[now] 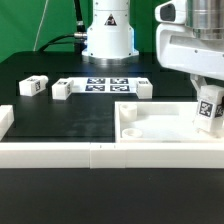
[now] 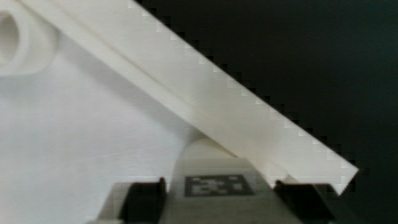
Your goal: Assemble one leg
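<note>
My gripper [image 1: 205, 96] is shut on a small white leg [image 1: 209, 112] with a black-and-white tag, holding it upright over the right edge of the large white recessed panel [image 1: 150, 128]. In the wrist view the leg [image 2: 217, 184] sits between the two dark fingers [image 2: 143, 200] of the gripper [image 2: 224, 203], above the panel floor [image 2: 89, 130] and next to its raised rim [image 2: 214, 90]. Three more legs lie at the back: two [image 1: 31, 87] [image 1: 63, 88] at the exterior view's left, one [image 1: 143, 88] near the middle.
The marker board [image 1: 104, 84] lies in front of the robot base [image 1: 107, 35]. Long white rails run along the front [image 1: 60, 152] and at the exterior view's left [image 1: 5, 122]. A round hole [image 2: 18, 45] shows in the panel.
</note>
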Tool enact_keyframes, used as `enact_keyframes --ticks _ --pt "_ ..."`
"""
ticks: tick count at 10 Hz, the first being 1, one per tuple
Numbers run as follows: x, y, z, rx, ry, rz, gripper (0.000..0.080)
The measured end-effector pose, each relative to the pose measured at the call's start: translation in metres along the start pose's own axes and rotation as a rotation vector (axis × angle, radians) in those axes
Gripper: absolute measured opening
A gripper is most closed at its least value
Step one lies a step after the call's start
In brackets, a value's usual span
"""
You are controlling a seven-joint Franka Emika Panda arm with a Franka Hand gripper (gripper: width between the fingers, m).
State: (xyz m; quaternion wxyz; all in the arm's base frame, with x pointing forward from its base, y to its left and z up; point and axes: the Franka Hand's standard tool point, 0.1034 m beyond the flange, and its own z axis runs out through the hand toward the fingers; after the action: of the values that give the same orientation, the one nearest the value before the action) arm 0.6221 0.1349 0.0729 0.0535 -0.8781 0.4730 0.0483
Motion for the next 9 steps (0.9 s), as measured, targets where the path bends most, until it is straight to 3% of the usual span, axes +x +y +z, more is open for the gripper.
enact_keyframes --ticks 3,5,6,7,8,9 --pt "-0.0022 -0.0013 0.0005 0.009 -0.019 0.232 0.0294" --pt "-0.002 -0.0012 0.0005 0.011 -0.02 0.162 0.0301" --pt "-0.0014 -0.001 0.0004 0.011 -0.02 0.117 0.0471" --pt "-0.0006 -0.0004 0.0004 0.011 -0.018 0.029 0.0471" --pt "0.0013 0.0005 0.0002 0.011 -0.016 -0.119 0.0614" --pt "0.004 0.0015 -0.0003 0.011 -0.013 -0.252 0.0638"
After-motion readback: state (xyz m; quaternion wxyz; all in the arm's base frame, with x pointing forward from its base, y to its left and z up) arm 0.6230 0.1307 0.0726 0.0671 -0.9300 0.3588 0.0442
